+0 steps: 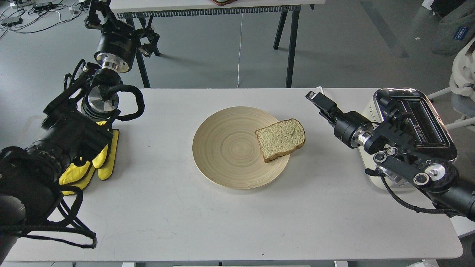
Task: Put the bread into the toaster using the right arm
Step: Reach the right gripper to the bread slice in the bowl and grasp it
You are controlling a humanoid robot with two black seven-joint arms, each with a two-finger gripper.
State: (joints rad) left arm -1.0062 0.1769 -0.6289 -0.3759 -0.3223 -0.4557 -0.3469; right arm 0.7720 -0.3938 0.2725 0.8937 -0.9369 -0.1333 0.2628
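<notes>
The bread (281, 139) is one pale slice with a brown crust. It lies flat on the right rim of the round bamboo plate (222, 148), partly overhanging it. The cream toaster (415, 107) stands at the table's right end with its chrome top and slots in view; my right arm covers its front. My right gripper (318, 100) reaches left from the toaster and sits low over the table, a short way up and right of the bread, not touching it. It is seen side-on, so its fingers cannot be told apart. My left gripper (97, 13) is raised at the far left, dark and cut by the frame edge.
A yellow cloth (102, 157) lies under my left arm at the table's left side. The toaster's white cord (331, 113) runs across the table's back right, just beside my right gripper. Another table's black legs (292, 44) stand behind.
</notes>
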